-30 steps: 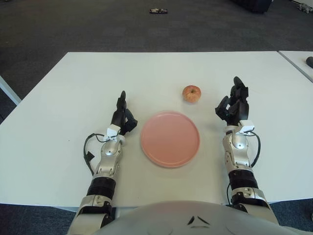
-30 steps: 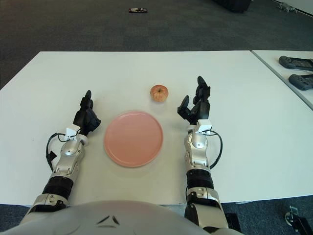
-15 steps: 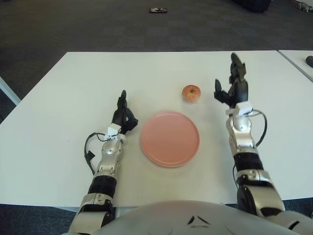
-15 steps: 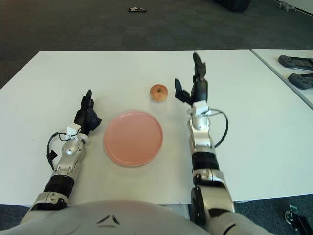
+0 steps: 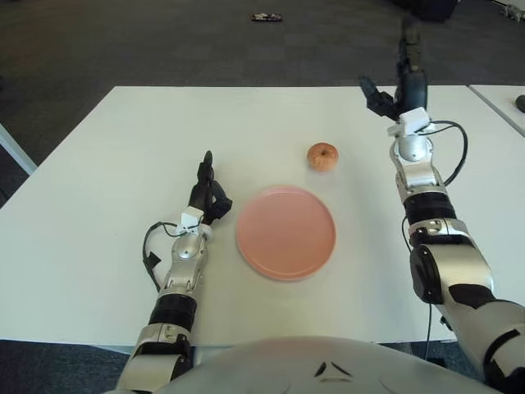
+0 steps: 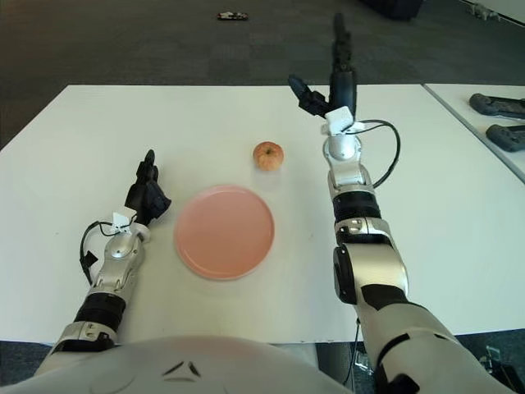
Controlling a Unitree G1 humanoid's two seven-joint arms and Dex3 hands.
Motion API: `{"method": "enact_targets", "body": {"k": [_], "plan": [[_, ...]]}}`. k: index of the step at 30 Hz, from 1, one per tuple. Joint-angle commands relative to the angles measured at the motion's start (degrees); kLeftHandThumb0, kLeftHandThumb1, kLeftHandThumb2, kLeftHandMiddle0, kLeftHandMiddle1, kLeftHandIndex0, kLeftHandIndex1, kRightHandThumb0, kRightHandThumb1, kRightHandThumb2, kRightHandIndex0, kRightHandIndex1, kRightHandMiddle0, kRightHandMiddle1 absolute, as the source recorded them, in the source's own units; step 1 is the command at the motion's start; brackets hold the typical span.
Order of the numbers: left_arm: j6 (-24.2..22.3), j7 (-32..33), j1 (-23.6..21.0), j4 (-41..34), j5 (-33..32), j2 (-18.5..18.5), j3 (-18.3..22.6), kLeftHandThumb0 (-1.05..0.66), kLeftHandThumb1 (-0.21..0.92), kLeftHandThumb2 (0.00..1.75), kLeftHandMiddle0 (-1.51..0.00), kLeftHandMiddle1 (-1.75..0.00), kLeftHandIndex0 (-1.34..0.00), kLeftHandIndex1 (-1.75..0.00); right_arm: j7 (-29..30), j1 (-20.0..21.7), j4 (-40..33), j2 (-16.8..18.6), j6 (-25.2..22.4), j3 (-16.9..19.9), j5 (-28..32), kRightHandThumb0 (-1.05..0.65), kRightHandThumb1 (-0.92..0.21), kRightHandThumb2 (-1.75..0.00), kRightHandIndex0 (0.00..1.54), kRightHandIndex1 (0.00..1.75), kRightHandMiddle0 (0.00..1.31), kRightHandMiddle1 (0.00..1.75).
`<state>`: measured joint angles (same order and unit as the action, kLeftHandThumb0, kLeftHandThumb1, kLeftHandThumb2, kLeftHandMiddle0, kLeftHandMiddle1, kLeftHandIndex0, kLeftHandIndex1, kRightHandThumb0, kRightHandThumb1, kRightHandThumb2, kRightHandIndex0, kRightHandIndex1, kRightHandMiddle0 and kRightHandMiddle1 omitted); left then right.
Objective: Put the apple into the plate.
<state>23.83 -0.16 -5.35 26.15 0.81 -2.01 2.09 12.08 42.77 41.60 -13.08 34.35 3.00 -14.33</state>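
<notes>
A red-yellow apple [image 5: 322, 156] sits on the white table [image 5: 123, 164], just beyond the right rim of the empty pink plate [image 5: 285, 232]. My right hand [image 5: 395, 75] is raised above the table, up and to the right of the apple, fingers spread wide and holding nothing. My left hand [image 5: 205, 190] shows left of the plate with its fingers loosely extended, empty.
Two dark controllers [image 6: 496, 120] lie on a neighbouring white table at the far right. A small dark object [image 5: 266, 17] lies on the grey carpet beyond the table. The table's left corner drops off near a white edge [image 5: 15, 152].
My right arm has lifted and stretched forward, from beside the plate to above and past the apple, with the fingers spreading wider. Apple, plate and left hand have stayed put.
</notes>
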Motion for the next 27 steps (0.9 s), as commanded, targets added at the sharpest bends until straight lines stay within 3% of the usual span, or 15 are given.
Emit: {"method": "enact_targets", "body": {"k": [1,4,5,6,7,8,9,10,11,12,19,27], "plan": [[-0.4,-0.6,-0.3,1.5,0.2,-0.2,-0.3,-1.01,0.92,1.22,-0.01,0.00,0.00,-0.13,-0.2,3.4,-0.1,0.8,-1.8,-2.5,-1.9,-0.96,-0.92,-0.44,0.00,0.00,0.00,0.00],[-0.3,-0.6,-0.5,1.8,0.2,-0.2,-0.3,-1.01,0.92,1.23,0.00,0.00,0.00,-0.13,0.0,3.6,-0.3,0.8,-2.4,-3.1,-2.1,-0.97,-0.92,-0.45,0.00,0.00,0.00,0.00],[-0.4,-0.5,-0.6,1.8,0.3,-0.2,-0.3,-1.01,0.92,1.23,0.00,0.00,0.00,-0.13,-5.1,5.5,14.8,-5.6,-16.8,30.1,-1.7,-0.97,-0.92,-0.46,0.00,0.00,0.00,0.00],[-0.4,-0.4,-0.6,1.8,0.4,-0.2,-0.3,-1.01,0.92,1.22,0.00,0.00,0.00,-0.12,-9.0,7.0,26.2,-10.4,-27.6,54.0,-4.3,-0.96,-0.92,-0.49,0.00,0.00,0.00,0.00],[-0.5,-0.3,-0.7,1.8,0.4,-0.2,-0.4,-1.01,0.92,1.22,0.00,0.00,0.00,-0.12,-11.7,7.9,33.8,-13.5,-34.7,69.9,-6.2,-0.96,-0.92,-0.50,0.00,0.00,0.00,0.00],[-0.5,-0.3,-0.7,1.8,0.4,-0.2,-0.4,-1.01,0.92,1.22,0.00,0.00,0.00,-0.12,-13.0,8.4,37.6,-15.1,-38.3,77.8,-7.6,-0.95,-0.92,-0.51,0.00,0.00,0.00,0.00],[-0.6,-0.2,-0.8,1.9,0.4,-0.2,-0.3,-1.01,0.92,1.22,0.00,0.00,0.00,-0.12,-10.1,5.7,17.3,-8.2,-28.2,44.1,-9.0,-0.95,-0.92,-0.51,0.00,0.00,0.00,0.00],[-0.6,-0.2,-0.9,2.1,0.4,-0.2,-0.3,-1.02,0.92,1.22,0.00,0.00,0.00,-0.12,-8.2,4.4,2.5,-2.7,-21.0,19.2,-9.9,-0.95,-0.92,-0.52,0.00,0.00,0.00,0.00],[-0.6,-0.2,-1.0,2.2,0.4,-0.2,-0.2,-1.02,0.92,1.22,-0.01,0.00,0.00,-0.12,-7.2,3.5,-7.4,1.1,-16.3,2.9,-10.8,-0.96,-0.92,-0.52,0.00,0.00,0.00,0.00],[-0.6,-0.2,-1.1,2.5,0.4,-0.2,-0.2,-1.02,0.92,1.22,-0.01,0.00,0.00,-0.12,-7.3,3.7,-12.3,3.3,-14.4,-5.0,-11.6,-0.96,-0.92,-0.51,0.00,0.00,0.00,0.00],[0.7,-0.2,-1.4,3.6,0.5,-0.4,-0.2,-1.02,0.92,1.22,-0.01,0.00,0.00,-0.12,-9.8,4.4,-14.5,3.1,-20.1,-7.3,-12.4,-0.97,-0.92,-0.48,0.00,0.00,0.00,0.00],[1.7,0.2,-1.7,4.6,0.8,-0.4,-0.2,-1.02,0.92,1.22,-0.01,0.00,0.00,-0.11,-11.2,3.7,-9.3,3.2,-19.6,-10.6,-10.3,-1.02,-0.92,-0.43,0.00,0.00,0.00,0.00]]}}
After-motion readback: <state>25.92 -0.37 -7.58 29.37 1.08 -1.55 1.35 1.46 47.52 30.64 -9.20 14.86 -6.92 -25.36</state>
